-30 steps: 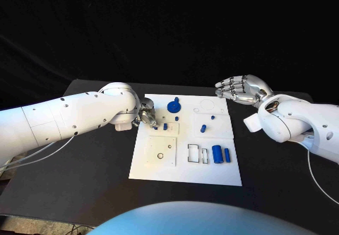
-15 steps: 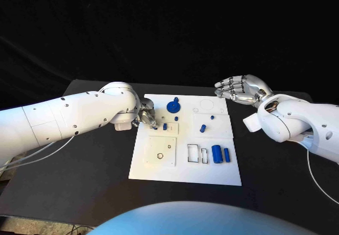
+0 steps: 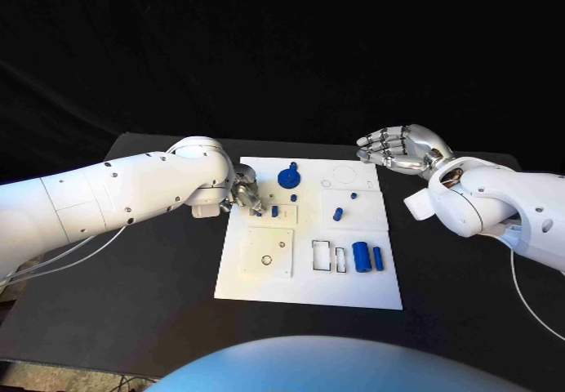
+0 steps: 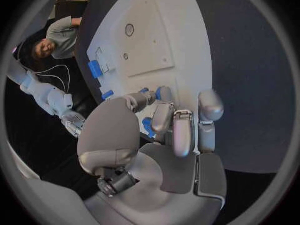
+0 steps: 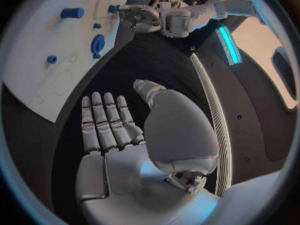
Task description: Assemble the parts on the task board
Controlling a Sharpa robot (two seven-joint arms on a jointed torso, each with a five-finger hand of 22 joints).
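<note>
1. You have the white task board [image 3: 309, 282] lying flat in the middle of the black table [image 3: 130, 302], with shallow recesses cut into it. Just right of the black-outlined rectangular slots near its near right side you can see a thick blue cylinder [image 3: 362, 256] and a thinner blue bar [image 3: 378, 259] lying side by side, just apart.
2. Near the far edge of the board a blue round disc part [image 3: 290, 176] stands with a knob on top. A small blue peg [image 3: 338, 214] lies tilted near the middle right, and a tiny blue stud [image 3: 353, 196] sits just beyond it.
3. Your left hand [image 3: 245, 196] is at the board's left edge, its silver fingers [image 4: 164, 116] curled together over a small blue peg [image 3: 276, 211]. The left wrist view shows blue pieces between and under the fingertips, but you cannot tell whether one is pinched or only touched.
4. Your right hand [image 3: 398, 149] is raised beyond the board's far right corner, fingers [image 5: 103, 120] straight, slightly apart, holding nothing.
5. The parts look like smooth matte plastic; the hands are brushed metal with white arm shells.
6. The table surface is matte black against a dark backdrop.
</note>
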